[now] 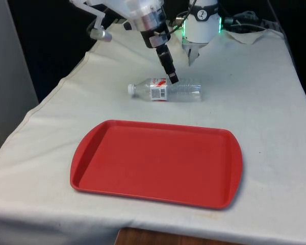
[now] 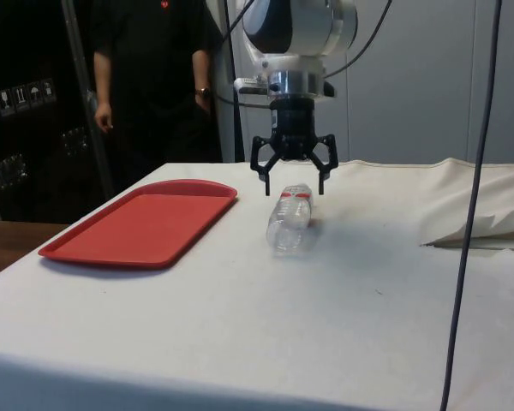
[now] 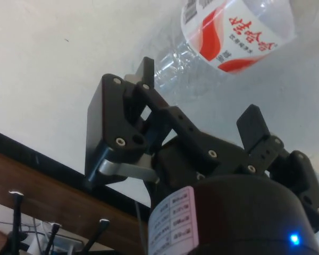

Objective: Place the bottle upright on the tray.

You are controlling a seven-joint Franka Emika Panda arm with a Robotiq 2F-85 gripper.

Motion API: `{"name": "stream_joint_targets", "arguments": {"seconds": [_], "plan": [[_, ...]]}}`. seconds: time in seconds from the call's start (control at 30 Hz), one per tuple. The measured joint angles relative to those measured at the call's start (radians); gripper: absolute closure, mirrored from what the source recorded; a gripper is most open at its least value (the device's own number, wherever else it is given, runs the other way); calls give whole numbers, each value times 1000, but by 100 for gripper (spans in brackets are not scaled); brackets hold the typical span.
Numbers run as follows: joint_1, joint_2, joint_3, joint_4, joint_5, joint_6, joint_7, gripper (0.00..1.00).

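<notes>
bottle (image 1: 168,90) lies on the bench, not yet grasped.
our claw (image 2: 293,175) hangs open and empty above it; the tray (image 1: 158,163) waits.

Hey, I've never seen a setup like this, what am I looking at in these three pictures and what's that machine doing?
This is a white robot arm ending in a black gripper with two fingers. One picture looks across the table, one looks from its side, and one comes from a camera on the arm's wrist. On the white cloth lie a clear plastic bottle, on its side with a red and white label, and a red tray with nothing on it. The fingers are open, just above the bottle, holding nothing. A person in black stands behind the table in the side view.
</notes>
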Motion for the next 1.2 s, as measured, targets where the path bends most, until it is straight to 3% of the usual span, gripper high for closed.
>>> {"name": "stream_joint_targets", "arguments": {"seconds": [0.63,1.2], "plan": [[-5,50,-24,85,5,-74,21,0],[-14,89,-67,136,28,-167,14,0]]}}
